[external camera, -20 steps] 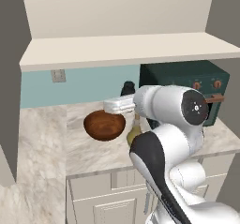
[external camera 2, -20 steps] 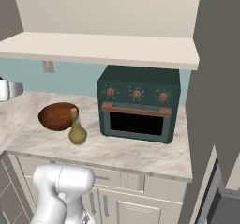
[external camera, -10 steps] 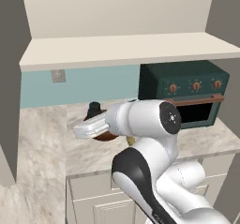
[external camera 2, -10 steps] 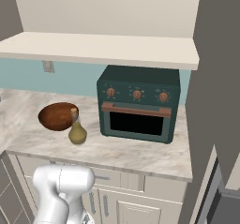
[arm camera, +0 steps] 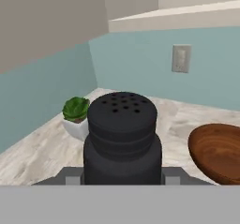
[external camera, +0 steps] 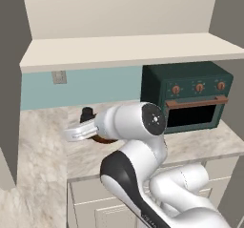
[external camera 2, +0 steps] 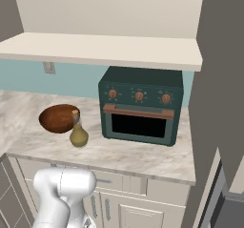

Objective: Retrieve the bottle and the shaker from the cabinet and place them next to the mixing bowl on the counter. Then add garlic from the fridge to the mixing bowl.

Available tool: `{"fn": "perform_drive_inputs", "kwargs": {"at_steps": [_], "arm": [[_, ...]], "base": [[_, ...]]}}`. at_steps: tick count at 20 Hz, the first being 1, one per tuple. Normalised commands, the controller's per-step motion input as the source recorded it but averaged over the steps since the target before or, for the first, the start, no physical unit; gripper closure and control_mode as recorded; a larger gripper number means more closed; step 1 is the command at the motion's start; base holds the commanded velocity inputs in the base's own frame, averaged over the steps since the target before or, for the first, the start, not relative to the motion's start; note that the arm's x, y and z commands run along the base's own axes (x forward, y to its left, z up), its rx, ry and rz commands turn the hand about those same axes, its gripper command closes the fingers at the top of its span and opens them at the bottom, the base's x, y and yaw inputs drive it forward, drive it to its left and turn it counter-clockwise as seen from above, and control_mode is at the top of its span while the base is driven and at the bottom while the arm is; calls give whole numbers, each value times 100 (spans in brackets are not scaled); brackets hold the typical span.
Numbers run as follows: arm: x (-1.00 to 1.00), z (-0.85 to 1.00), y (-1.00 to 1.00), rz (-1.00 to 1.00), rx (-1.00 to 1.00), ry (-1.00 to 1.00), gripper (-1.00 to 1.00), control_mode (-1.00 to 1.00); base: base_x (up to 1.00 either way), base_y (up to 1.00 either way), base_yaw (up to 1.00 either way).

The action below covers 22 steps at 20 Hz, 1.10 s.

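My gripper [arm camera: 123,178] is closed on the dark shaker [arm camera: 122,136], which stands upright between the jaws, its perforated cap just above them. I judge it light, rigid and smooth-walled, so it could slip; the grip low on the cylindrical body looks sound, and the cap should be left alone. Left of the gripper, farther along the counter [arm camera: 42,157], sits a small potted plant [arm camera: 76,115] near the corner of the pale blue wall [arm camera: 136,63]. Ahead and above is a wall outlet [arm camera: 181,58]. Just right of the gripper lies the wooden mixing bowl [arm camera: 218,150], apart from the shaker. In the right base view the bottle [external camera 2: 78,132] stands touching or just beside the bowl, with the green toaster oven [external camera 2: 141,107] farther right. The marble counter is flat and offers bare space beside the bowl.
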Motion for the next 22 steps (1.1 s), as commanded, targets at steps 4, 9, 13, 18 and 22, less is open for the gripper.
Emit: {"fn": "perform_drive_inputs", "kwargs": {"at_steps": [4, 9, 13, 18, 22], "arm": [[23, -55, -6, -15, 0, 0, 100, -100], [61, -62, 0, -9, 0, 6, 100, -100], [71, -21, 0, -3, 0, 11, 100, -100], [37, 0, 16, -4, 0, 14, 100, -100], [31, -1, 29, -6, 0, 3, 100, -100]], "base": [[0, 0, 0], [0, 0, 0], [0, 0, 0], [0, 0, 0], [0, 0, 0]]}}
